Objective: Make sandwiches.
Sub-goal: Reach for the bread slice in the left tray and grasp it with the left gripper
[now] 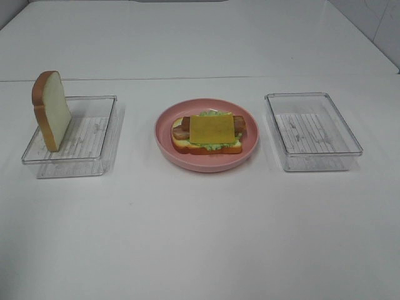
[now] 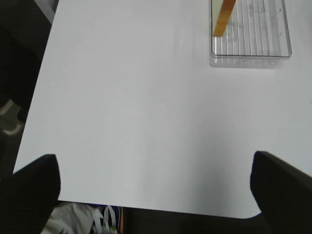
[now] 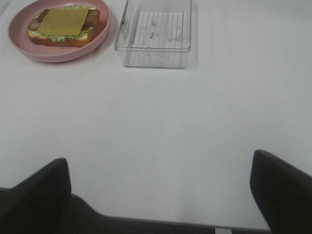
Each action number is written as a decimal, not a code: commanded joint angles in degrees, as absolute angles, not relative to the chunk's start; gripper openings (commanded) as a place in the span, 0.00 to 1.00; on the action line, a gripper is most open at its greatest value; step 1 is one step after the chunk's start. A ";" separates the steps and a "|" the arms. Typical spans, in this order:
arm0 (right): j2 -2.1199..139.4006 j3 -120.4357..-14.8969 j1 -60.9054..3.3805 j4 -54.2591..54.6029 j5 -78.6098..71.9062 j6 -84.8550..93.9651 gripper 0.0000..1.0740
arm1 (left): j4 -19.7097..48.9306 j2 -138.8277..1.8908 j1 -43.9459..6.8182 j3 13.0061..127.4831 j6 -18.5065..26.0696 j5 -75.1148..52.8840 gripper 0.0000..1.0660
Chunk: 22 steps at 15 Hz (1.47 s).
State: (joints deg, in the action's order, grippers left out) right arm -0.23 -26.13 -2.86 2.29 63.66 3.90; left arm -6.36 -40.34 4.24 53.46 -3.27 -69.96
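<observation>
Exterior high: white table [image 1: 200,237]; two clear trays, left tray [image 1: 94,147] propping upright bread slice [image 1: 51,110]; pink plate [image 1: 164,140] centre, bearing open sandwich [image 1: 209,132] topped with cheese. Left gripper [image 2: 156,187], right gripper [image 3: 158,187]: spread wide, empty-handed.

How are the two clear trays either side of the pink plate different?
The left tray holds a bread slice standing on edge against its wall; the right tray holds nothing. The left tray sits slightly nearer the camera than the right tray. Both are clear, rectangular, ridged on the bottom, and similar in size.
</observation>
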 commanded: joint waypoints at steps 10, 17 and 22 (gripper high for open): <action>-1.89 -26.01 -2.75 2.06 63.25 4.35 0.90 | -7.10 -101.70 -1.83 95.40 -2.75 -75.17 0.93; -1.89 -26.01 -2.75 2.06 63.25 4.35 0.90 | -8.08 -123.24 -8.77 109.66 -8.54 -75.17 0.93; -1.89 -26.01 -2.75 2.06 63.25 4.35 0.90 | -8.71 -128.11 -8.48 109.66 -9.45 -71.91 0.93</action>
State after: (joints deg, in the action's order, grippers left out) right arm -0.23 -26.13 -2.86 2.29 63.66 3.90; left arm -8.54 -128.17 -8.65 109.43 -9.05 -69.79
